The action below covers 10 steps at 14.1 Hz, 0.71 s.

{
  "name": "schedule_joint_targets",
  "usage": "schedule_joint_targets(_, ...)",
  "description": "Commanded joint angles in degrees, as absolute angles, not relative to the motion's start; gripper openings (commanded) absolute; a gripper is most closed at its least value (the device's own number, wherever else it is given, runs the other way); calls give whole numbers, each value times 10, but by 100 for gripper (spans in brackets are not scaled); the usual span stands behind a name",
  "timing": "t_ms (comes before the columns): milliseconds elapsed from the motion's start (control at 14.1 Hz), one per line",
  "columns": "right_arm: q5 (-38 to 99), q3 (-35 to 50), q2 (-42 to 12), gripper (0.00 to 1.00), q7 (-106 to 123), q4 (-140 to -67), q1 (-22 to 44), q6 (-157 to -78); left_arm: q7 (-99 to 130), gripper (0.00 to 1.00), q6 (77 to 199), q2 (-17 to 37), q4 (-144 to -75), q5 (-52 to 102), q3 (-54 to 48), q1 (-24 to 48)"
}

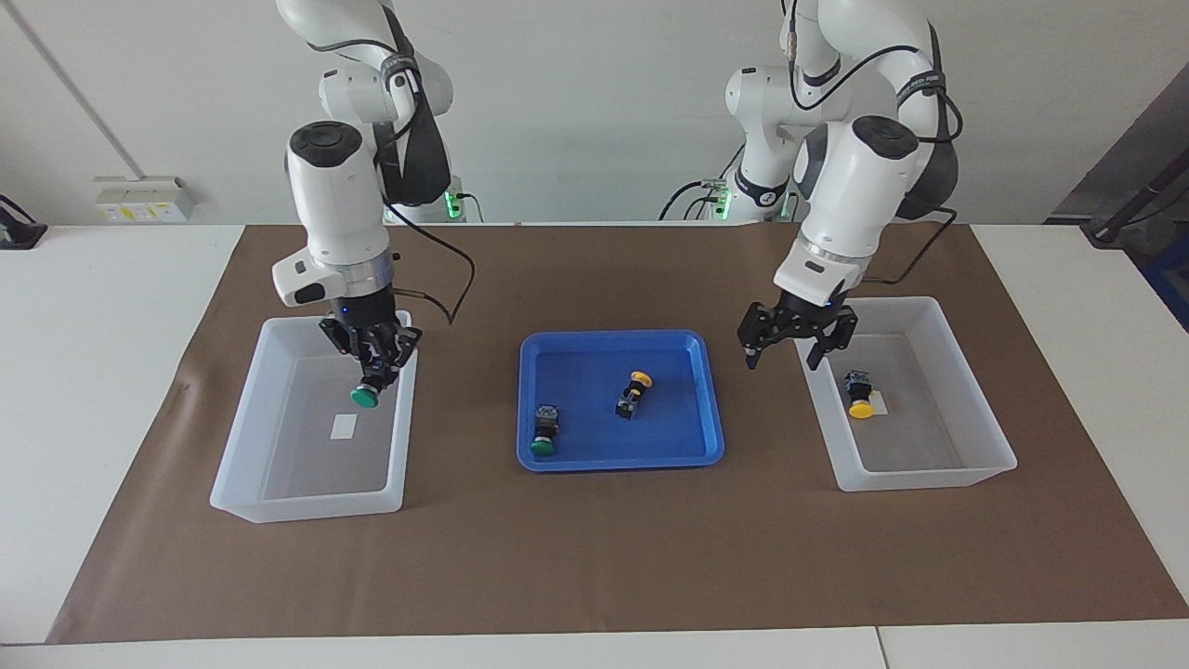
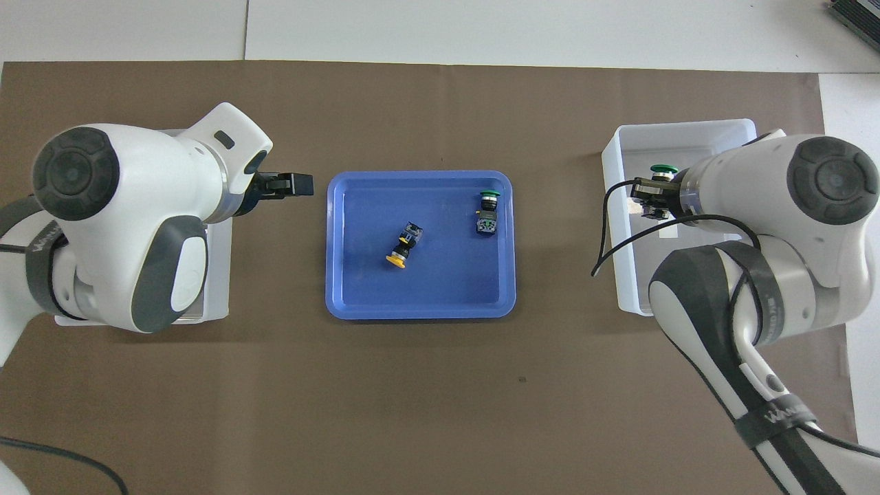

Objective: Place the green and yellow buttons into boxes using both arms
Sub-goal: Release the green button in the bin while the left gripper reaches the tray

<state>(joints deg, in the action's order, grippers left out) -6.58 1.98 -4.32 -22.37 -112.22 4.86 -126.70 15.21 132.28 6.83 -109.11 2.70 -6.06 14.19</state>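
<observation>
A green button (image 1: 365,395) is being held clamped by the right gripper (image 1: 375,364) over a clear box (image 1: 243,437). The left gripper (image 1: 799,339) is being held spread wide and bare above the mat between the tray and the other box (image 1: 975,395).

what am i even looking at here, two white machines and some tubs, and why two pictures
These are two white robot arms bolted at one end of a table, each ending in a black two-finger gripper. One picture faces them from across the table; the other looks down from above their own end, so the sides are swapped between the two.

On the brown mat sits a blue tray between two clear boxes. In the tray lie a green button and a yellow button. The box at the left arm's end already holds another yellow button.

The right gripper is shut on a second green button, held over the other box. The left gripper hangs open and empty between the tray and its box.
</observation>
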Motion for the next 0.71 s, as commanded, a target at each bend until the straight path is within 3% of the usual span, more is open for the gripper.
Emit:
schedule_joint_targets(0,-44,28,-50,0,-102,-1141,5,-1268,159,100,1367,97,-1094,35,-51,181)
schedule_joint_targets(495,-45,27,-130,0,22,-1132,-27,-1316,236,100,1450,214,-1076,30,-48,290)
schedule_joint_targets(636,-45,27,-146,0,21,-1131,-25,-1339,234,100,1455,219,-1082,26,-47,295)
